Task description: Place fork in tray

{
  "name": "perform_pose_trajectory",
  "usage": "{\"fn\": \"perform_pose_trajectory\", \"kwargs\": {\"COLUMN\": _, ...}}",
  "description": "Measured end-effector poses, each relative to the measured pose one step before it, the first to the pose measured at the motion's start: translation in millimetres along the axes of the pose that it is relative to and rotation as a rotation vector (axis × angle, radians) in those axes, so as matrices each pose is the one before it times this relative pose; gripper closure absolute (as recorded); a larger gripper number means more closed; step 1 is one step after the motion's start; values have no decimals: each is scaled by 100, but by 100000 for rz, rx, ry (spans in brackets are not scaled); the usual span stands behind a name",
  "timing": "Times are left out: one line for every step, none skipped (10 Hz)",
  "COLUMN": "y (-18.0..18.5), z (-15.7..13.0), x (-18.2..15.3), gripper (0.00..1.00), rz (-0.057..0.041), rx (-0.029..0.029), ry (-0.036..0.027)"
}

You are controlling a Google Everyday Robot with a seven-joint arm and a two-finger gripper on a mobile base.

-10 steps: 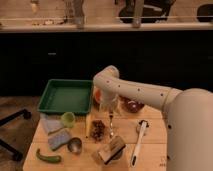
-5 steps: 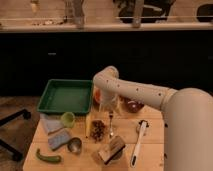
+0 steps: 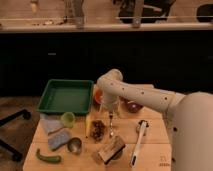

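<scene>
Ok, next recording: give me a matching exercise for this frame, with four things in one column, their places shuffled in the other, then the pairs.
Things
A. tray
B. fork
C. white-handled brush
D. gripper

Places
1. front right of the table
2. over mid-table, right of the tray
3. back left of the table
4. mid-table, just below the gripper in the camera view

Pairs: A-3, B-4, C-1, D-2
</scene>
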Motion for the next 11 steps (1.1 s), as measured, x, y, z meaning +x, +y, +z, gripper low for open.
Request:
{"fn": "perform_pose_trajectory", "kwargs": {"y": -283, "z": 544, "x": 105, "gripper": 20, "rz": -1563, "rx": 849, "ry": -276}}
{"fn": "perform_pose_trajectory", "kwargs": {"y": -93, "z": 180, "x": 291, "gripper": 20, "rz": -955, "rx": 581, "ry": 2}}
{"fn": "perform_pose_trajectory", "kwargs": {"y": 373, "z": 259, "x": 310, "gripper": 20, "rz": -783, "rx": -79, "ry": -850}}
{"fn": "perform_pose_trajectory", "kwargs": {"y": 304, "z": 238, "x": 191, "gripper": 20, "rz": -315, "rx": -216, "ry": -665}}
{"fn": "perform_pose_trajectory", "kwargs": {"y": -139, "z": 296, "x": 367, "gripper": 20, "rz": -1343, "rx": 110, "ry": -745}}
{"fn": "perform_pose_trajectory", "kwargs": {"y": 121, "z": 243, "x": 265, "gripper": 20, "rz": -502, "rx": -59, "ry": -519}}
{"fn": "perform_pose_trajectory", "kwargs": {"y": 356, "z": 372, "x": 175, "gripper": 20, "rz": 158, "rx": -281, "ry": -536}}
{"fn": "perform_pose_trajectory", "kwargs": {"y": 7, "z": 311, "x": 187, "gripper": 20, "rz": -99, "rx": -256, "ry": -239}}
{"fn": "perform_pose_trajectory", "kwargs": {"y": 39, "z": 471, "x": 251, "gripper": 20, "rz": 560, "rx": -613, "ry": 126}}
{"fn": "perform_pose_trajectory", "kwargs": {"y": 215, "z": 282, "x": 165, "gripper": 20, "rz": 1911, "rx": -125, "ry": 315}}
{"fn": "perform_pose_trajectory", "kwargs": {"y": 250, "z": 259, "x": 92, "gripper": 20, "rz": 1639, "rx": -67, "ry": -13}}
